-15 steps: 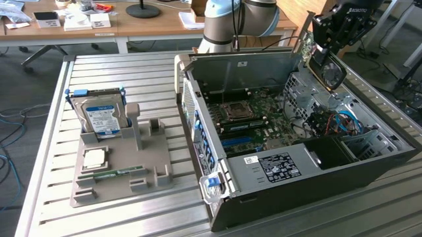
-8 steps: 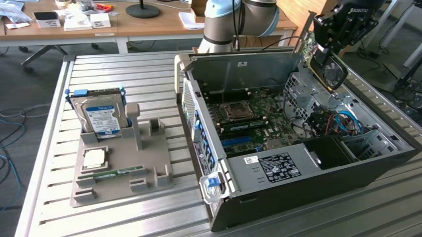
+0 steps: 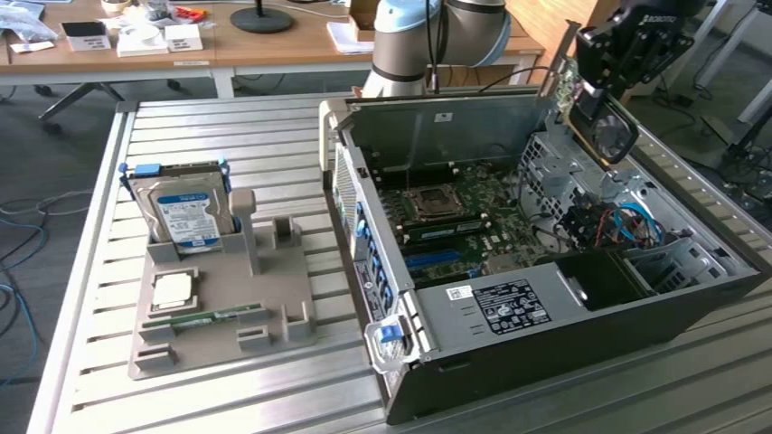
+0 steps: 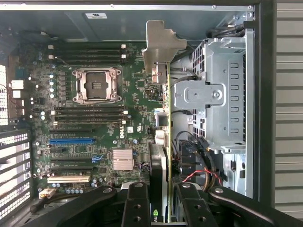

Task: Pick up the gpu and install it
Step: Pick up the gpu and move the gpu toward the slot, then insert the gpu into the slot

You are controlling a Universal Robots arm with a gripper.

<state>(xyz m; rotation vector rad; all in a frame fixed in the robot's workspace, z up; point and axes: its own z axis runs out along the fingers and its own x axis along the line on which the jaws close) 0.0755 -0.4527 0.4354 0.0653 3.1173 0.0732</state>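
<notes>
gpu (image 3: 599,122) hangs in the air in the exterior view, above the far, exterior view's right corner of the open computer case (image 3: 543,307). It is tilted, with its round fan face turned toward the camera and its pale bracket end uppermost. The black pincer (image 3: 601,89) is clenched on the card's upper part. No part of the card touches the case. Below lies the green motherboard (image 3: 471,212). On the exterior view's left, well apart from the case, a grey holder (image 3: 230,339) rests on the slatted metal desk (image 3: 241,127). It carries a hard drive (image 3: 181,215) standing upright, a silver processor chip (image 3: 173,289) and a slim green memory stick (image 3: 205,316).

In the wrist view the gpu (image 4: 159,165) appears edge-on as a thin strip, and its silver bracket (image 4: 158,45) is at the end away from the camera. The pincer (image 4: 166,208) grips it from both sides, one dark finger (image 4: 136,205) against each face. Under the card are the edge of the motherboard (image 4: 104,137) and the grey drive cage (image 4: 213,94) just beside it. The card's long edge runs across the expansion slots, among them a blue slot (image 4: 71,140), not along them. The empty processor socket (image 4: 97,85) sits farther off on the board.
</notes>
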